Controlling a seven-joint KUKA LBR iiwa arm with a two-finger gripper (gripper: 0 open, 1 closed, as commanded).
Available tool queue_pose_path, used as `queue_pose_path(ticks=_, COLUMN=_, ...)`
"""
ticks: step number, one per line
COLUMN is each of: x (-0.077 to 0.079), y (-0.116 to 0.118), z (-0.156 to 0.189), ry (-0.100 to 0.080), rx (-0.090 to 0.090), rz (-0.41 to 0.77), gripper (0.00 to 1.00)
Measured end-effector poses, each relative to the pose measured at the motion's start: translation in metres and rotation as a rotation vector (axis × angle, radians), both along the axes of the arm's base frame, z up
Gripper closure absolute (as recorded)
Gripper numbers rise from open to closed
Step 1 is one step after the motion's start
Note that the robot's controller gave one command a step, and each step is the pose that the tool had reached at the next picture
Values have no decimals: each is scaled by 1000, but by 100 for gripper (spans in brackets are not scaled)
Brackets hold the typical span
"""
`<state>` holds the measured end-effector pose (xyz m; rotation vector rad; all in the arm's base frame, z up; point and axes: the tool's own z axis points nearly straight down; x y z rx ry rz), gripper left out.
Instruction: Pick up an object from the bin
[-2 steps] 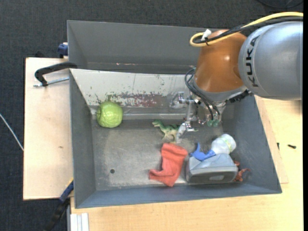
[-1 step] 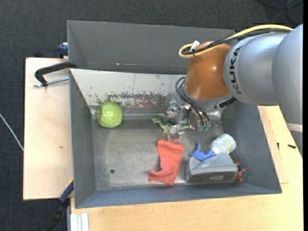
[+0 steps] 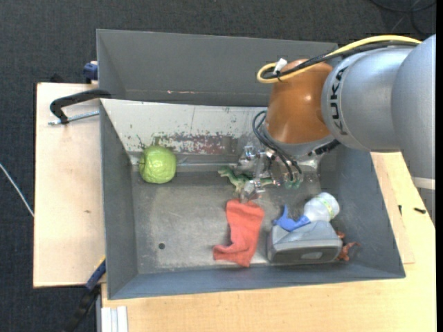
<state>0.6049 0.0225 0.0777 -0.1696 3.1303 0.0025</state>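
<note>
**A:** Where does the gripper stand?

**B:** Low in the bin, near the back wall, under the arm's orange cover. Whether it is apart or together I cannot tell; the metal parts run into one another there.

**A:** What lies closest to it?

**B:** A small dark-green thing, perhaps a toy figure, just to its left. I can't tell whether they touch. Just in front of the gripper lies a crumpled red cloth. In front and to its right is a small heap: a pale clear bottle, a blue piece and a grey box. A round green ball sits well off to its left.

**A:** So nothing is held?

**B:** I see nothing between its tips, so I'd judge the pick not yet made.

**A:** How would you do it well?

**B:** Go for the little green thing, being nearest. Centre the gripper over its body and come straight down, so that a tip doesn't knock it away. Close gently, since so small a thing may slip or pop out sideways. Keep clear of the cloth's upper edge, or a fold may be dragged up with it. Lift straight, away from the back wall.
</note>
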Motion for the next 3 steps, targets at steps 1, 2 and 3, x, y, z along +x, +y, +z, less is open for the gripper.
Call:
queue_pose_path(ticks=1, x=-13, y=3, z=33, ry=5, rx=0, rz=-41, gripper=100)
queue_pose_path(ticks=2, x=-15, y=1, z=88, ry=7, rx=-1, rz=-22, gripper=100)
queue_pose_path(ticks=3, x=-12, y=1, z=133, ry=-5, rx=-1, rz=-9, gripper=100)
